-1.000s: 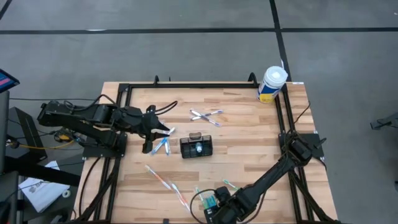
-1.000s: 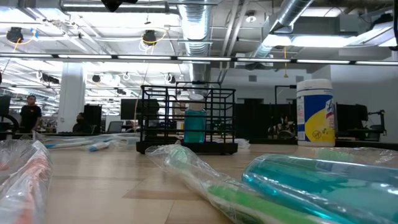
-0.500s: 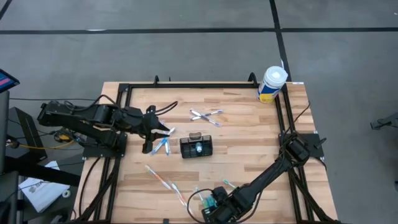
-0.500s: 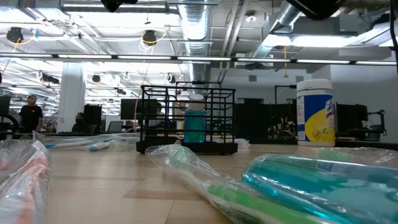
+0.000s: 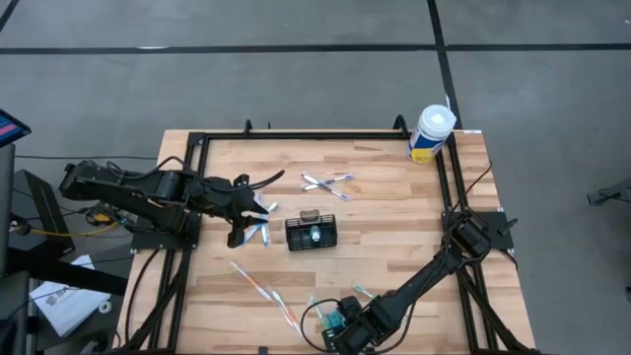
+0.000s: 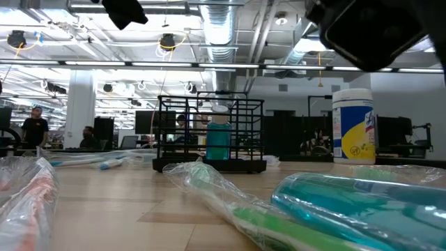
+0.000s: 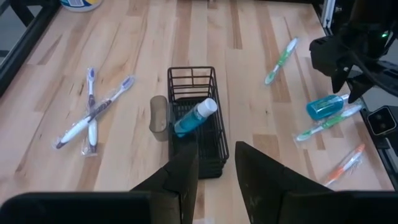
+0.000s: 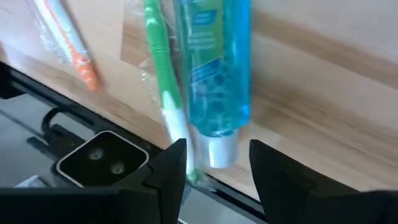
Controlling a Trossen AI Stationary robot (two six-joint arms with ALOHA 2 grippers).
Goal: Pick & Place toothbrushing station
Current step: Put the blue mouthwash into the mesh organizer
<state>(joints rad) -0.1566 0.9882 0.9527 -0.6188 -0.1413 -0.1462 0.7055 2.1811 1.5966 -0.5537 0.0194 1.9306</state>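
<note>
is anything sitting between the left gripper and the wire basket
Nothing visible blocks it. The left gripper, fingers open, points straight at the near end of the black wire basket, with only bare wood between. A small tan piece lies beside the basket, off the line, as do wrapped toothbrushes.

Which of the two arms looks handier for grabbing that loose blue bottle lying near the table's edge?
The right, I'd say. Its gripper hangs right over the blue bottle, fingers open and lined up with the white cap end. The left gripper is across the table, facing the black wire basket.
</note>
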